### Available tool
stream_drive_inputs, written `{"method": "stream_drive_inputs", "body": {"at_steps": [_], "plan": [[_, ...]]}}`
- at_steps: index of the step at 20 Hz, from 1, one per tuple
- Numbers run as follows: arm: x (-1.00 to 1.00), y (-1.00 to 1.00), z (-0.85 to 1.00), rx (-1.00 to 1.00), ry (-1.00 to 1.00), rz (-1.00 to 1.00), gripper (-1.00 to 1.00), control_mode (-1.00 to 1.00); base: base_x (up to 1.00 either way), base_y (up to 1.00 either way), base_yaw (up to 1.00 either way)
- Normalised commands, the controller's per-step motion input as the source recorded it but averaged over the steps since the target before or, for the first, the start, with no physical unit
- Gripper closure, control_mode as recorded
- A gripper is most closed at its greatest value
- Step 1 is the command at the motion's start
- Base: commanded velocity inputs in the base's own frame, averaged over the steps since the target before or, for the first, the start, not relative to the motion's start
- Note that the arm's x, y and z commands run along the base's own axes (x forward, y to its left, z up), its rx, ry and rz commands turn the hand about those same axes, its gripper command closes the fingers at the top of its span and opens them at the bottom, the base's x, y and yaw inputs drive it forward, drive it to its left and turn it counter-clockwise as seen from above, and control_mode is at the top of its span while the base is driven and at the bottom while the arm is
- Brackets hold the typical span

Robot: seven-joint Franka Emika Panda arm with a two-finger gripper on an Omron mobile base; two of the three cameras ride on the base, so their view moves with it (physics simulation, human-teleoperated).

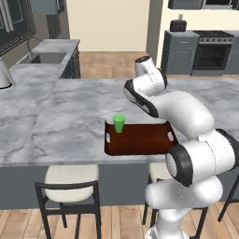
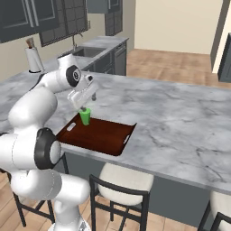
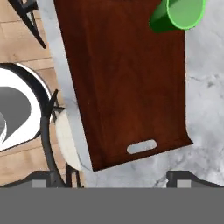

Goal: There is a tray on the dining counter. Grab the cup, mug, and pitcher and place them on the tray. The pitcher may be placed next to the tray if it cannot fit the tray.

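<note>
Tool (image 2: 88, 100) first: from my right base camera I see it hanging just above the cup (image 2: 85, 116), and I cannot tell whether it grips the rim or sits slightly apart from it; in the hand camera its two tips sit far apart at the bottom corners with nothing between them, so I read it as spread wide. Going down in size, the tabletop (image 1: 60, 116) is a long grey-white veined marble slab that runs across both base views, with dark-framed chairs with pale cushions (image 1: 70, 179) tucked under its near edge. On it, at the near edge, lies the tray (image 1: 140, 140), dark reddish-brown with a low rim and slot handles at its short ends; in the hand camera I see its long board (image 3: 127, 83) with one pale handle slot close to the end nearest the tips. Smallest is the bright green cup, standing upright on the tray at its far left corner as seen from the left base camera (image 1: 119, 123), close beside the handle slot at that end; the hand camera shows its open mouth (image 3: 177, 15) at the far end of the tray.
</note>
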Motion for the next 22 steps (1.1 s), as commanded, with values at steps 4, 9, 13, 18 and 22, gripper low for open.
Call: {"method": "stream_drive_inputs", "body": {"at_steps": [4,9,13,18,22], "plan": [[-0.26,0.19,0.10,0.18,-0.34,-0.78,-1.00,-1.00,0.00,0.00,0.00],[-0.29,0.41,0.01,0.15,-0.48,-0.73,-1.00,-1.00,0.00,0.00,0.00],[-0.30,0.30,0.01,0.09,-0.49,-0.69,-1.00,-1.00,0.00,0.00,0.00],[-0.59,-0.12,0.05,0.27,-0.27,-0.53,-1.00,-1.00,0.00,0.00,0.00],[-0.85,-0.32,0.06,0.42,-0.07,-0.30,-1.00,-1.00,0.00,0.00,0.00]]}}
